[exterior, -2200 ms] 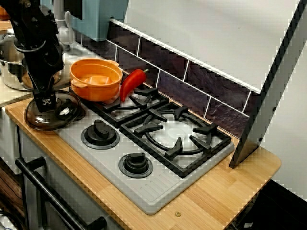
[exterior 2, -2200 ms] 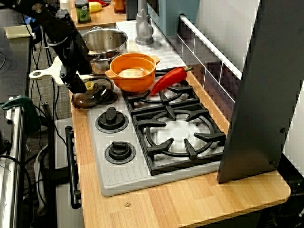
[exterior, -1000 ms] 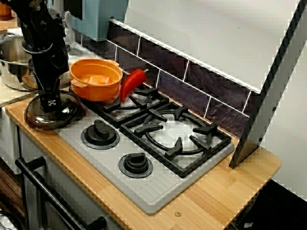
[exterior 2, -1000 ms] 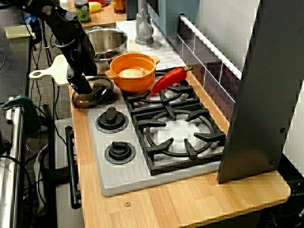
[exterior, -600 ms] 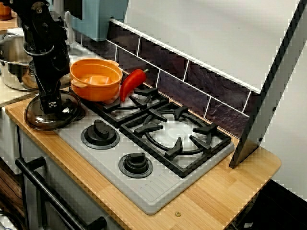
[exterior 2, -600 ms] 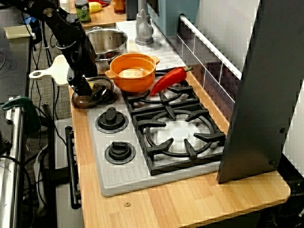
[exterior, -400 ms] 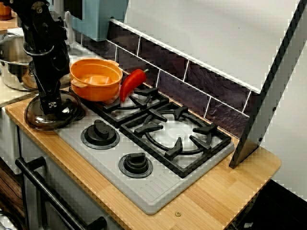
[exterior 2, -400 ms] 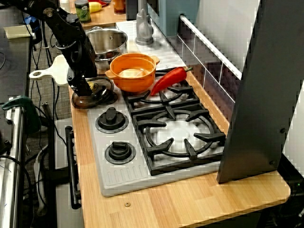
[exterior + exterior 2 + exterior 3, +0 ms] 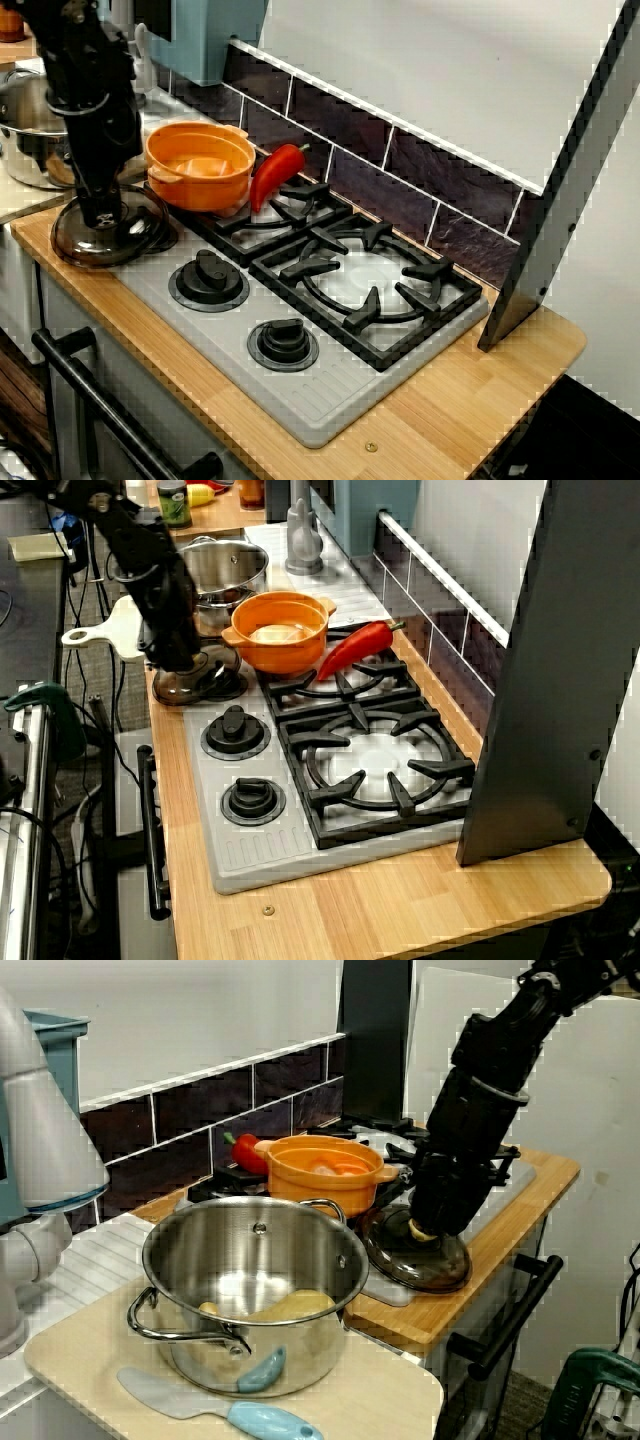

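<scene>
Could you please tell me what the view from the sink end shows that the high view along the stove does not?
Only the sink-end view shows the pale pieces inside the steel pot and the blue-handled spatula on the board. Only the high view shows the stove knobs and the full front burner grate. Both show the gripper down at the glass lid, the orange pot and the red pepper.

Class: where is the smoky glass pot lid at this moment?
In the view from above, the smoky round glass lid lies at the picture's left on the wooden counter, beside the round orange pot, with the black pincer on its middle.
</scene>
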Controlling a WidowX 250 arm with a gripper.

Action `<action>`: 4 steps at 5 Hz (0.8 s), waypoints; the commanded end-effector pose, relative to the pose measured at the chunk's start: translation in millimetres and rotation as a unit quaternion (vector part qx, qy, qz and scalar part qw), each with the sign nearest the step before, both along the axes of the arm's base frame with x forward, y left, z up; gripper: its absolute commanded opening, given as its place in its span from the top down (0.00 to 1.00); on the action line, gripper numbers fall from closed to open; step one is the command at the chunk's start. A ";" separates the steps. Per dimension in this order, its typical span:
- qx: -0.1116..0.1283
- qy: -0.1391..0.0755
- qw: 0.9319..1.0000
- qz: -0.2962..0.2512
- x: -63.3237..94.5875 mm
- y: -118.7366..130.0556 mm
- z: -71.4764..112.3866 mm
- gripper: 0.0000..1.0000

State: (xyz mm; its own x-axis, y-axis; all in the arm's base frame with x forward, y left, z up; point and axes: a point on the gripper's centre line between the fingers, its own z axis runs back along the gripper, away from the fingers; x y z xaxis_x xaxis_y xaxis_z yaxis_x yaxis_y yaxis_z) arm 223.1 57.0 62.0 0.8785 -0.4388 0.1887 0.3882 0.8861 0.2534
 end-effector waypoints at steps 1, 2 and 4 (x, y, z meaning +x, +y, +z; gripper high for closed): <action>0.012 -0.021 1.000 -0.017 -12.7 0.1 3.2 1.00; 0.011 -0.019 1.000 -0.011 -11.0 2.9 4.8 1.00; 0.011 -0.018 1.000 -0.002 -9.5 7.1 5.8 0.00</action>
State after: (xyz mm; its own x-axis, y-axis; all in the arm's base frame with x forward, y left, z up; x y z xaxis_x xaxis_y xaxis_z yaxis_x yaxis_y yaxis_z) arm 206.4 59.2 61.2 0.8740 -0.4469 0.1910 0.3917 0.8804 0.2674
